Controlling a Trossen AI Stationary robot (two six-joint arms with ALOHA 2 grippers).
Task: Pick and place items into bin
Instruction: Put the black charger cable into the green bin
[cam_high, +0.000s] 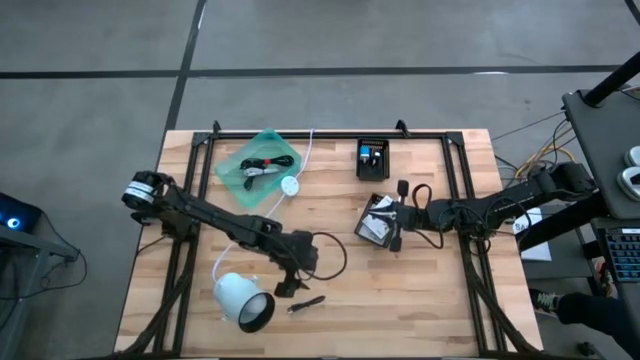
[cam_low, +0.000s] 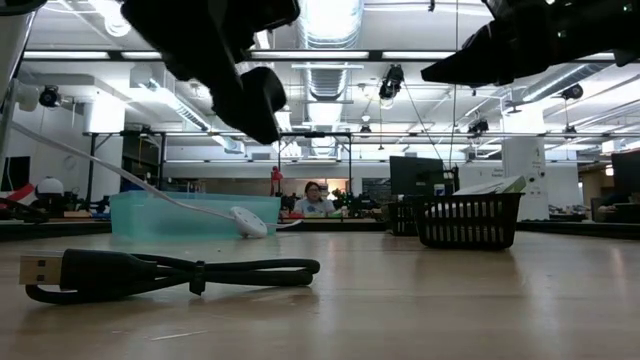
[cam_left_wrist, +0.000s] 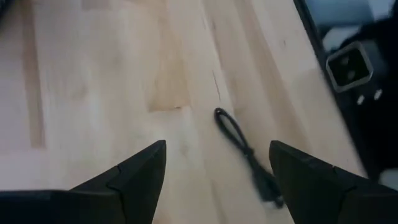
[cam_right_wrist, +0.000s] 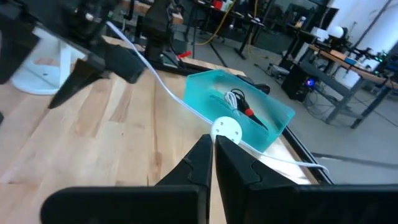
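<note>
A short black cable (cam_high: 306, 302) lies flat near the table's near edge, also seen close up in the low view (cam_low: 160, 272). My left gripper (cam_high: 288, 284) hovers open just above and beside it. In the left wrist view the cable (cam_left_wrist: 241, 146) lies on the wood between the spread fingers. White printed cards (cam_high: 376, 222) lie at mid-table in a black basket. My right gripper (cam_high: 392, 215) hangs over their right edge, shut and empty (cam_right_wrist: 212, 144). The teal bin (cam_high: 260, 163) at the far left holds a coiled cable and small items.
A white cylindrical lamp (cam_high: 242, 300) lies left of the cable. A white cord with a round disc (cam_high: 290, 185) runs past the bin. A black basket (cam_high: 373, 158) stands at the far edge. Black frame rails border the table. People sit in the room behind.
</note>
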